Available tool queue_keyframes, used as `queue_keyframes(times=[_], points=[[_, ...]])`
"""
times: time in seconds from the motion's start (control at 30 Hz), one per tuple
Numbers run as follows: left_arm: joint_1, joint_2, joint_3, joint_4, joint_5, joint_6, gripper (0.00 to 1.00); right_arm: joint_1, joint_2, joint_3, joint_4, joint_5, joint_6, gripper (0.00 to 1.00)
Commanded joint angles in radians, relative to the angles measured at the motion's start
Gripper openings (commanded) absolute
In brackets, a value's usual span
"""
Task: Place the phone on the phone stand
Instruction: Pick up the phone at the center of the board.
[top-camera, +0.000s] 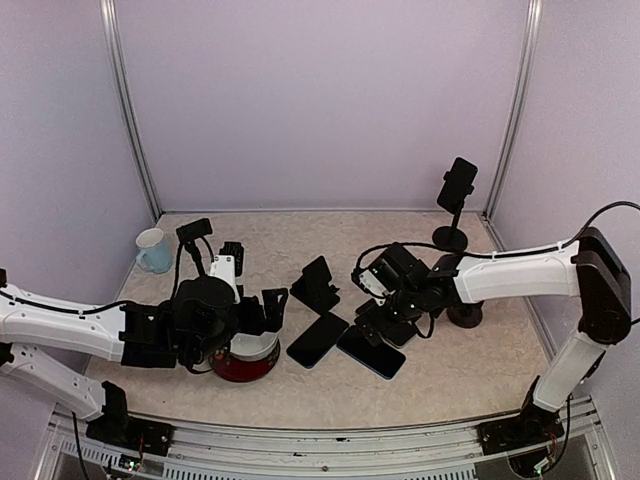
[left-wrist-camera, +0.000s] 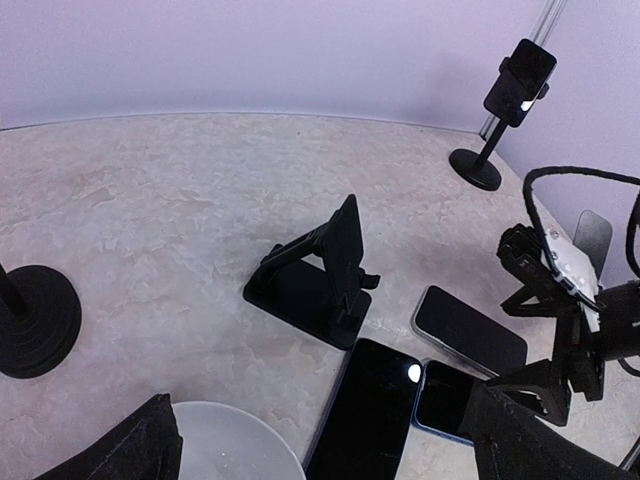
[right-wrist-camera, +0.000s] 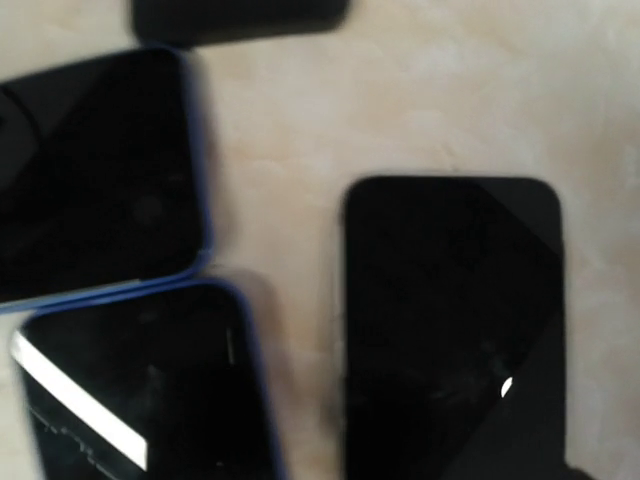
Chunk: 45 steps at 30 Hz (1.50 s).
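The right arm stretches low from the near right corner to the table's middle. The right gripper (top-camera: 385, 318) is spread wide and empty over three flat, glossy black phones (top-camera: 318, 340). The angular black stand (top-camera: 318, 283) sits just beyond them. The left gripper (top-camera: 265, 305) gapes empty by the near edge.

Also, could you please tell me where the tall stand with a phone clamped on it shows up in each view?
Top external: the tall stand is at the back right, near the corner post.
Left wrist: upper right, beyond the folding stand.
Right wrist: not in it.
Shared landmark: the phones lying flat on the table, seen in all three views.
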Motion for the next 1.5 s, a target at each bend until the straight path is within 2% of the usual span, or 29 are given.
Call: queue_keyframes(times=[0.0, 0.3, 0.63, 0.93, 0.97, 1.13, 1.3, 1.47], points=[[-0.019, -0.039, -0.023, -0.005, -0.007, -0.019, 0.99, -0.053, 0.050, 0.055, -0.040, -0.038, -0.039, 1.00], [-0.042, -0.074, -0.077, -0.003, -0.018, -0.057, 0.99, -0.121, 0.125, 0.091, -0.030, -0.069, -0.073, 1.00], [-0.059, -0.071, -0.074, -0.008, -0.024, -0.068, 0.99, -0.130, 0.207, 0.102, -0.042, -0.081, -0.095, 1.00], [-0.060, -0.035, -0.063, 0.009, -0.025, -0.057, 0.99, -0.193, 0.193, 0.059, 0.009, -0.088, -0.086, 1.00], [-0.060, -0.030, -0.061, 0.010, -0.025, -0.054, 0.99, -0.204, 0.186, 0.051, 0.022, -0.127, -0.084, 0.99], [-0.059, -0.012, -0.054, 0.018, -0.032, -0.041, 0.99, -0.221, 0.202, 0.061, 0.026, -0.154, -0.095, 0.96], [-0.055, -0.006, -0.070, 0.039, -0.025, -0.042, 0.99, -0.219, 0.244, 0.072, 0.026, -0.225, -0.099, 0.86], [-0.032, 0.005, -0.087, 0.064, 0.002, -0.046, 0.99, -0.205, 0.270, 0.067, 0.012, -0.216, -0.108, 0.83]])
